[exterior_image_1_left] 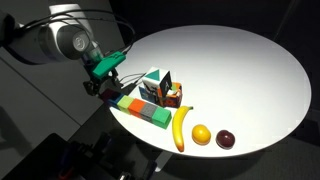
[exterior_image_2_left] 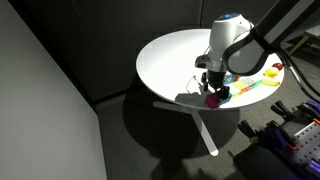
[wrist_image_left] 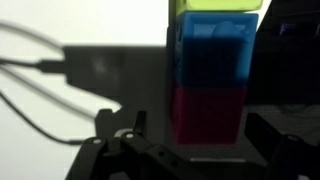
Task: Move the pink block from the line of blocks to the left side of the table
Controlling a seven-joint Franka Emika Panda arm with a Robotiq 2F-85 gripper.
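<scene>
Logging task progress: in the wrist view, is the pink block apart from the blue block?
No, the pink block sits flush against the blue block, with no gap showing between them.

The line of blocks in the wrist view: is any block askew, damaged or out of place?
Nothing stands out. The pink block, blue block and yellow-green block sit flush in one straight row, with only the pink one between the fingers of the end effector.
</scene>
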